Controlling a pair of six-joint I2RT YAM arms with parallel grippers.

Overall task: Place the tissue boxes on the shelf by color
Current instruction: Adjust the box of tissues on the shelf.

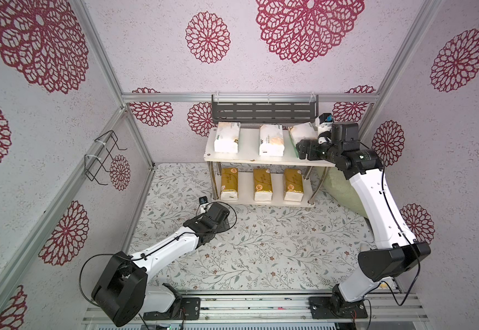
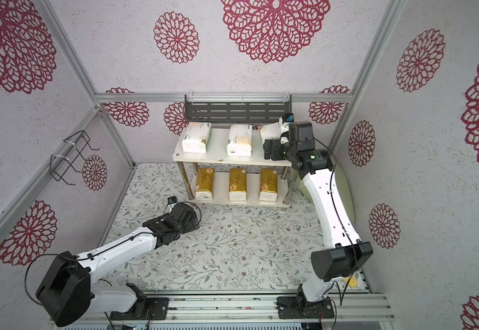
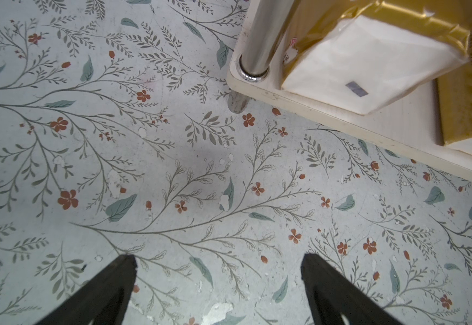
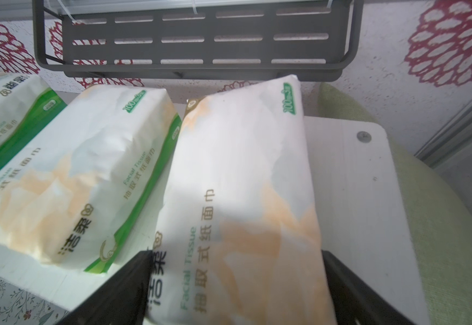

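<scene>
Right claw (image 4: pixel 236 253) straddles the third white tissue pack (image 4: pixel 237 157), which lies askew at the right end of the shelf (image 1: pixel 244 158) top board. I cannot tell whether it grips. Three gold packs (image 1: pixel 262 183) fill the lower board. Left claw (image 3: pixel 218 260) hangs wide and empty over the counter (image 3: pixel 173 168). I'd square the pack with its neighbours (image 1: pixel 271 140), then back straight out.

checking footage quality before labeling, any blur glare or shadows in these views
Right wrist view: near end of the white pack is soft, shadow band across it; left wrist view: sharp, glare on the chrome post; both top views: evenly lit, sharp.
</scene>
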